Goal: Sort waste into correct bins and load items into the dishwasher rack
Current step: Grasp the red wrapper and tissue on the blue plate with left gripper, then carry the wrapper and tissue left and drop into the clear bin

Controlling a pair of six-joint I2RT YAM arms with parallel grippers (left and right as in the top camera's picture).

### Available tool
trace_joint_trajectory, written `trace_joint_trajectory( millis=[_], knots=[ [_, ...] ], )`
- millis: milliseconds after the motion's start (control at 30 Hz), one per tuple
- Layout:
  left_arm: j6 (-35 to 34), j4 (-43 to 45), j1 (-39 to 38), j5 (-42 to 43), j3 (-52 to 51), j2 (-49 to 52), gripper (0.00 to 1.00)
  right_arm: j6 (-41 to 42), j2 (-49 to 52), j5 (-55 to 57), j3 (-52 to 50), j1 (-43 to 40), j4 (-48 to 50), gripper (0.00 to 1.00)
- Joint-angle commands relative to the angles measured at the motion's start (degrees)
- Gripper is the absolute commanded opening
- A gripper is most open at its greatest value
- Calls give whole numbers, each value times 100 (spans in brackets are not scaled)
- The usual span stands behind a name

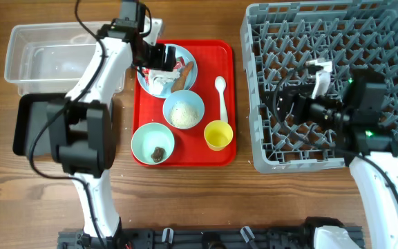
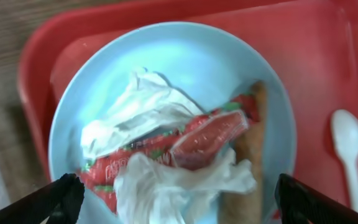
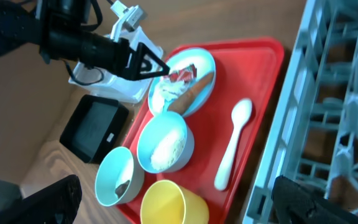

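Note:
A pale blue plate (image 1: 182,55) at the back of the red tray holds the crumpled red-and-white wrapper with white tissue (image 2: 166,146) and an orange-brown carrot-like piece (image 2: 253,149). My left gripper (image 2: 182,199) is open, its fingers either side of the wrapper (image 1: 163,77), close above the plate (image 2: 185,56). A bowl of white rice (image 1: 184,112), a bowl with a small brown lump (image 1: 159,152), a yellow cup (image 1: 218,135) and a white spoon (image 1: 221,97) sit on the tray. My right gripper (image 1: 289,104) is open and empty over the left side of the grey dishwasher rack (image 1: 392,41).
The flat red tray (image 1: 216,55) lies mid-table. The clear tub (image 1: 47,59) stands at the back left, with the black tray (image 1: 27,128) in front of it, partly hidden by the left arm. The rack (image 3: 334,106) holds no dishes.

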Motion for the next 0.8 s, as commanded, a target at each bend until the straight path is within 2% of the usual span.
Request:
trace_joint_trajectory(
  millis=[0,67,267,400,467,500,567,600,633,767],
  knots=[
    [833,175,-11,127,81,223,100,122,304,-186,111,20,-4,100],
    [1086,184,-11,125,76,350,100,125,424,-184,109,20,-31,100],
    [1121,190,-42,125,76,610,98,125,452,-157,107,20,-46,100],
    [1220,192,-42,122,70,905,92,127,452,-140,107,20,-50,100],
    [1211,210,-42,125,70,925,80,125,452,-140,107,20,-50,100],
    [1209,232,-42,127,70,925,64,125,452,-138,107,20,-50,100],
    [1209,249,-42,129,72,925,24,127,452,-138,107,20,-50,100],
    [1209,251,-42,127,72,925,7,125,452,-138,107,20,-50,100],
    [1193,278,-42,129,72,925,4,125,452,-138,107,20,-48,100],
    [7,553,0,203,264,654,4,136,452,-138,107,20,-39,100]
  ],
)
